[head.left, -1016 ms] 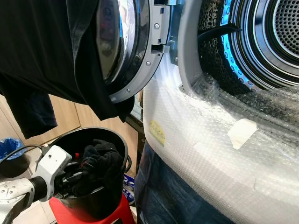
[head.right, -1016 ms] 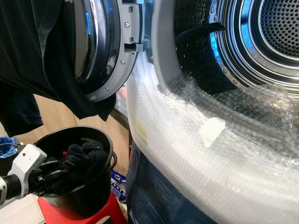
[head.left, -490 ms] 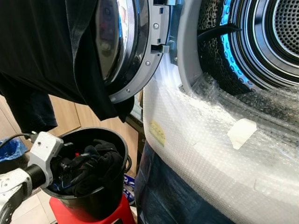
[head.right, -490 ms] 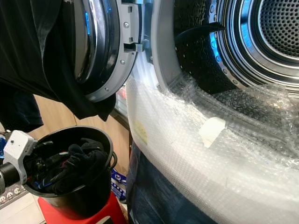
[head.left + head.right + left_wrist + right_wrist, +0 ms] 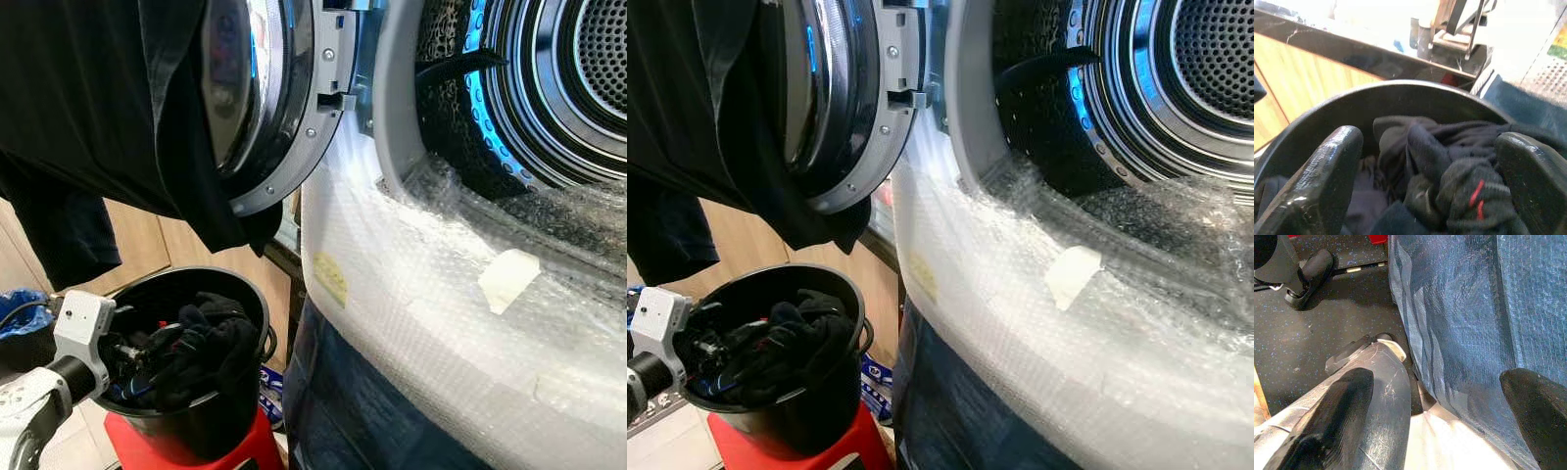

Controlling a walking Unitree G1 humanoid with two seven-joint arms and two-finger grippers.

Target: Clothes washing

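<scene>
Two spread fingers astride bucketed dark clothes

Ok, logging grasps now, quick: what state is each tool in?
Left tool: open, fingers either side of the dark clothes in the black bucket.
Right tool: open, holding nothing.

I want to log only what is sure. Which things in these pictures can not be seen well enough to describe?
- Bottom of the black bucket, head views: the dark clothes cover it.
- Left gripper contact, left wrist view: open fingers straddle the clothes; touch is unclear.
- Drum inside, head views: cut off by the picture edge.
- Yellow sticker text: too small, under bubble wrap.
</scene>
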